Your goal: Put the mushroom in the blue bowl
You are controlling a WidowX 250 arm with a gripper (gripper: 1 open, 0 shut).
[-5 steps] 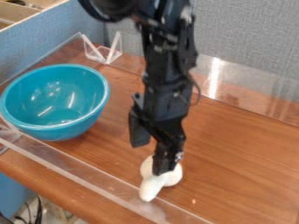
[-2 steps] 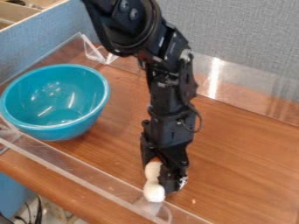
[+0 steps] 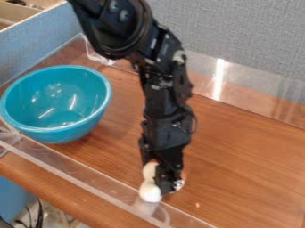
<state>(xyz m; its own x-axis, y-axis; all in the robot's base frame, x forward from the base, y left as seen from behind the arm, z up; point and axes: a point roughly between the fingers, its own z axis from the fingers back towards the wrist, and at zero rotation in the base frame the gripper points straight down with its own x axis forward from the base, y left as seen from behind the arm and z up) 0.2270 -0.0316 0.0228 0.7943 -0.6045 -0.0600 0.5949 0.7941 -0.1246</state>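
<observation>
The cream-white mushroom (image 3: 148, 191) lies on the wooden table near the front clear barrier. My gripper (image 3: 161, 182) points straight down onto it, its black fingers shut around the mushroom's upper part, so the pale lower end and parts of the cap beside the fingers show. The blue bowl (image 3: 36, 120), turquoise and glossy, stands to the left of the arm, apart from the gripper, with nothing visible inside it.
A low clear plastic barrier (image 3: 71, 167) runs along the table's front and left edges, close to the mushroom. A cardboard box (image 3: 24, 22) stands at the back left, and a grey wall (image 3: 251, 36) lies behind. Bare wood (image 3: 251, 151) stretches to the right of the arm.
The gripper came down over the mushroom and its fingers closed on it. The mushroom, earlier plainly visible below the open fingers, is now partly covered. The bowl has stayed in place.
</observation>
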